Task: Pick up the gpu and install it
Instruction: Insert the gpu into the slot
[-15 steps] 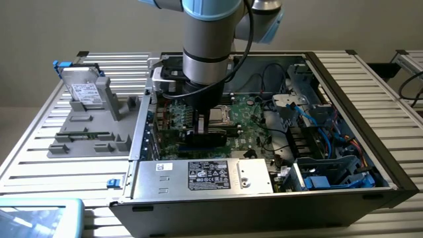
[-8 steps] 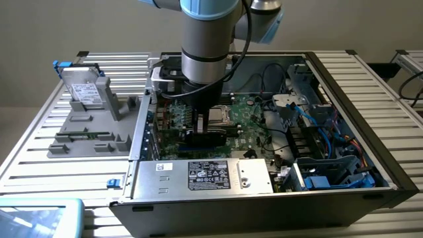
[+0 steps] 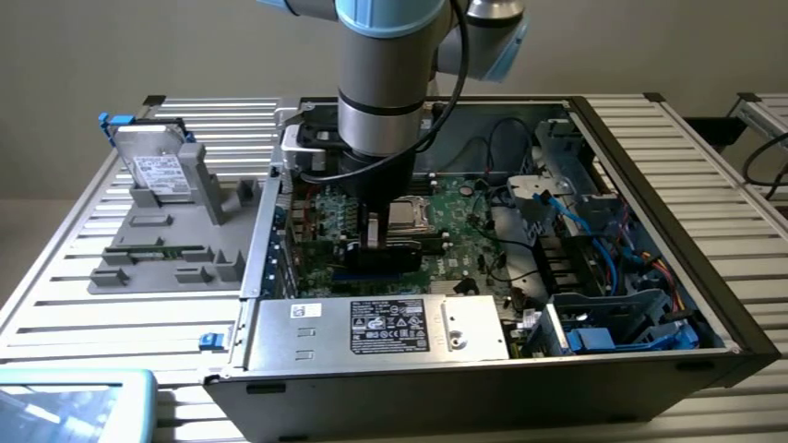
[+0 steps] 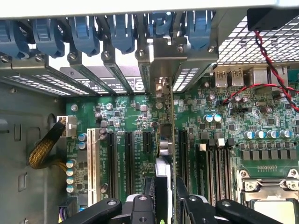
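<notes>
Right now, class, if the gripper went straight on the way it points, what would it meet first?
Probably the green motherboard, among its black expansion slots. The gripper points down at it, and the gpu clamped edge-on in it would touch first. Depth is unclear.

Open black metal computer case [image 3: 640,369] on slatted aluminium table [image 3: 74,305]. At the exterior view's left, just beside it, grey moulded tray [image 3: 136,221] bearing silver-grey drive with white label [image 3: 161,173] upright and green memory stick [image 3: 154,247] flat. Inside the case, over green motherboard [image 3: 462,217], black two-fingered gripper [image 4: 167,198] with thin black-faced gpu card with a grey metal edge [image 4: 161,184] seemingly edge-on between its fingers [image 4: 142,207].
</notes>
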Robot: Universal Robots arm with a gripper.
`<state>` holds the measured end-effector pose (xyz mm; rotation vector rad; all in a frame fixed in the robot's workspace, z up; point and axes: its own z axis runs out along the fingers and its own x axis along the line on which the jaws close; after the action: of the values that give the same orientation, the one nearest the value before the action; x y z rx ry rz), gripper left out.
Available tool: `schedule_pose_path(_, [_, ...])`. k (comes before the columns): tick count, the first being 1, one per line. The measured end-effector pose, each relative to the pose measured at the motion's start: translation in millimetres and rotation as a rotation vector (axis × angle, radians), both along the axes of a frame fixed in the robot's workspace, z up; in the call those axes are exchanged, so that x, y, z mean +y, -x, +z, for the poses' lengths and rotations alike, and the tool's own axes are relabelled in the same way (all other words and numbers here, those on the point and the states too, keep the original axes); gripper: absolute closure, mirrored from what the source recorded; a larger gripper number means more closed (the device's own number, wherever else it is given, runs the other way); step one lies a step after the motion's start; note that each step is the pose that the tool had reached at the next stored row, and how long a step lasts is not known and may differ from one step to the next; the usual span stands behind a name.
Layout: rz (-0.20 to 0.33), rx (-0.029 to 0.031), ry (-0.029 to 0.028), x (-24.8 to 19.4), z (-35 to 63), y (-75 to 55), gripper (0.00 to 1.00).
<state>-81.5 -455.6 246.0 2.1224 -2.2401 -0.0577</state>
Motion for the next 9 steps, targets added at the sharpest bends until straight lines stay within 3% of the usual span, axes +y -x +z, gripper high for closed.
schedule_pose_path(9, [0.000,-0.0008,-0.0004,0.8,-0.9,0.0,0.72])
